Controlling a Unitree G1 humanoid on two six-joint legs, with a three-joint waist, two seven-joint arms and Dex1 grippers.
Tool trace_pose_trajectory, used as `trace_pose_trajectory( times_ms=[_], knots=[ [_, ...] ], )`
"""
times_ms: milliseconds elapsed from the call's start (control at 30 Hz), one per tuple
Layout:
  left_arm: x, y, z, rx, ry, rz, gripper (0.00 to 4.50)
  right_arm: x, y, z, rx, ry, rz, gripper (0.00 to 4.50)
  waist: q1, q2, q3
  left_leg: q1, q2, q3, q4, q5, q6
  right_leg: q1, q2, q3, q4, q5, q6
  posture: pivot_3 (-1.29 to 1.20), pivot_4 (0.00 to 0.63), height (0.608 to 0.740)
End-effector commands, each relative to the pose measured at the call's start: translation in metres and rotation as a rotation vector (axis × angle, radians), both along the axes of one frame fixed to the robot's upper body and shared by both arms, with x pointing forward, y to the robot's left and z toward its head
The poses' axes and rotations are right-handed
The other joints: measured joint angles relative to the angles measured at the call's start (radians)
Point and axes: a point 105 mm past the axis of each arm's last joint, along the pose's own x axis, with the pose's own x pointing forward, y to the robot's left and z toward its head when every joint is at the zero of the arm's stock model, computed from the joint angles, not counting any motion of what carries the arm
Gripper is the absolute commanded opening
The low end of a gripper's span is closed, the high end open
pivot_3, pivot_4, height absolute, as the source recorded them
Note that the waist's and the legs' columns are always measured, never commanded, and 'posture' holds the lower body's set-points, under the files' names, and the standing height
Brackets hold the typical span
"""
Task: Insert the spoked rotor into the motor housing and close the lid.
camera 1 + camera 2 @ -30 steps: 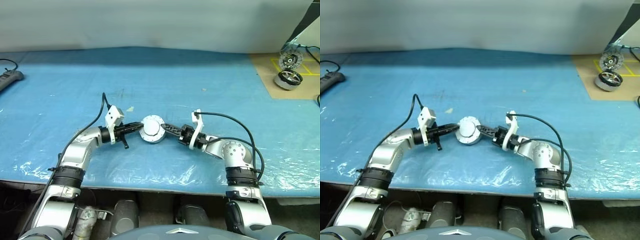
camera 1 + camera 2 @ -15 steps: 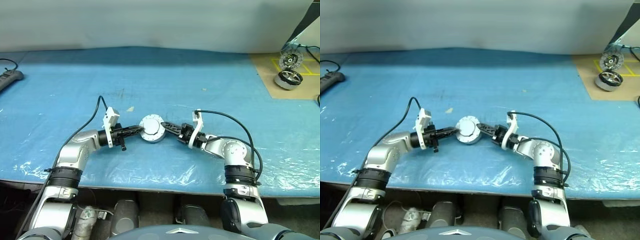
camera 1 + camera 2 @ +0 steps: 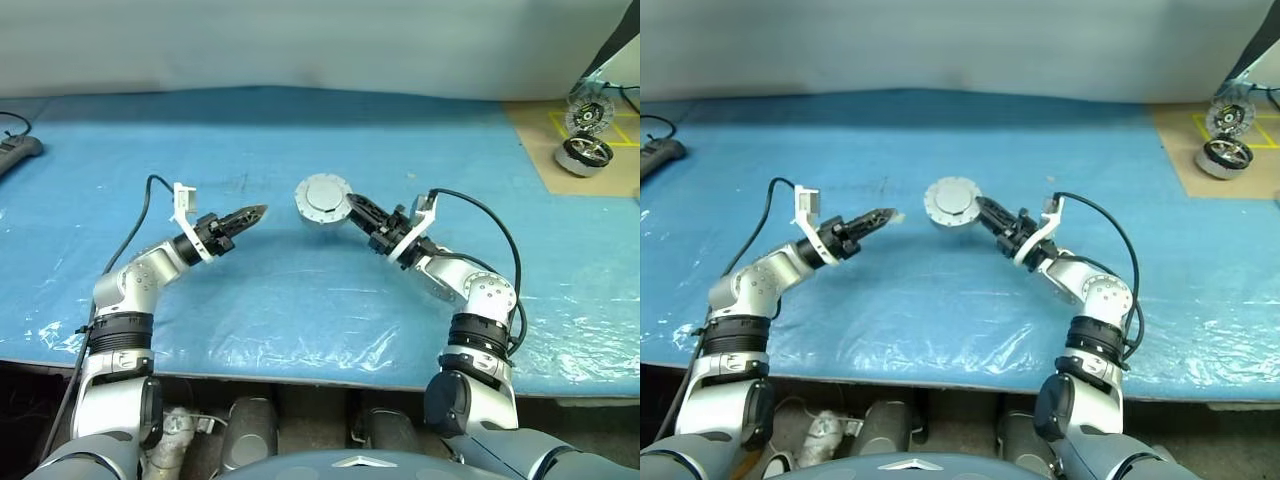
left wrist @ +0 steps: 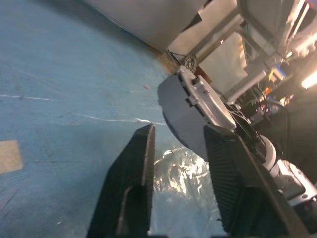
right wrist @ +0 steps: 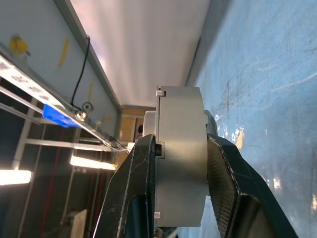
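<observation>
1. We saw the motor housing [image 3: 323,200], a short round cup of smooth silver metal with its lid [image 3: 952,198] closed flat on top, clamped by its top and underside between the two black ribbed fingers of the right gripper [image 3: 352,206].
2. In the right wrist view the housing [image 5: 181,148] filled the gap between those fingers, its plain grey wall facing the camera.
3. Our left gripper [image 3: 250,213] pointed toward the housing, well apart from it, its jaws narrowly parted and holding nothing.
4. Beneath lay a blue table cover [image 3: 300,300], glossy and wrinkled near its front edge.
5. A second earlier, both grippers met at the housing low on the cover; since then the left had let go and drawn back, and the right had lifted the housing.
</observation>
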Motion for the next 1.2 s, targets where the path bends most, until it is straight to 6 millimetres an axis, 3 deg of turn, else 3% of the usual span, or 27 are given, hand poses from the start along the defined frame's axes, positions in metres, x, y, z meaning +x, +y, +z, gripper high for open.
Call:
trace_pose_trajectory(
  times_ms=[33, 167, 200, 533, 800, 1033, 1200],
  knots=[
    [-0.009, -0.006, 0.010, -0.087, 0.001, -0.042, 3.00, -0.006, 0.007, 0.047, 0.090, -0.158, 0.028, 1.14, 0.001, 0.000, 0.000, -0.002, 0.000, 0.000, 0.000, 0.000, 0.000, -0.001, 0.000, 0.000, 0.000, 0.001, 0.001, 0.00, 0.150, 0.740],
    [-0.016, -0.015, 0.015, -0.211, 0.045, -0.087, 4.43, -0.009, 0.013, 0.053, 0.084, -0.167, 0.054, 1.14, 0.004, 0.000, 0.000, -0.004, 0.001, 0.000, 0.002, 0.000, 0.000, -0.002, 0.000, -0.003, 0.000, 0.001, 0.002, 0.00, 0.150, 0.740],
    [-0.016, -0.017, 0.016, -0.244, 0.058, -0.092, 4.47, -0.009, 0.013, 0.054, 0.082, -0.168, 0.055, 1.14, 0.005, 0.000, 0.000, -0.004, 0.001, -0.001, 0.002, 0.000, 0.000, -0.002, 0.000, -0.003, 0.000, 0.001, 0.002, 0.00, 0.150, 0.740],
    [-0.027, -0.042, 0.027, -0.322, 0.078, -0.160, 4.47, -0.018, 0.016, 0.051, 0.017, -0.183, 0.115, 1.14, 0.005, 0.000, 0.000, -0.005, 0.001, -0.002, 0.005, -0.002, -0.003, -0.001, 0.000, -0.003, 0.002, 0.003, 0.004, 0.00, 0.150, 0.740],
    [-0.017, -0.065, 0.008, -0.351, 0.169, -0.110, 4.47, -0.021, 0.018, 0.049, -0.012, -0.185, 0.140, 1.14, 0.006, -0.001, 0.000, -0.005, 0.000, -0.002, 0.007, -0.001, -0.003, -0.001, 0.000, -0.003, 0.003, 0.004, 0.006, 0.00, 0.150, 0.740],
    [-0.013, -0.095, 0.018, -0.402, 0.150, -0.147, 4.47, -0.020, 0.018, 0.047, -0.016, -0.174, 0.145, 1.14, 0.008, -0.001, 0.001, -0.006, 0.000, -0.003, 0.011, -0.002, -0.003, 0.000, 0.000, -0.003, 0.004, 0.004, 0.007, 0.00, 0.150, 0.740],
    [-0.006, -0.092, 0.020, -0.406, 0.147, -0.106, 4.47, -0.021, 0.019, 0.047, -0.025, -0.175, 0.152, 1.14, 0.006, -0.001, 0.001, -0.006, 0.000, -0.004, 0.014, -0.002, -0.003, 0.000, 0.000, -0.002, 0.008, 0.004, 0.007, 0.00, 0.150, 0.740]
  ],
)
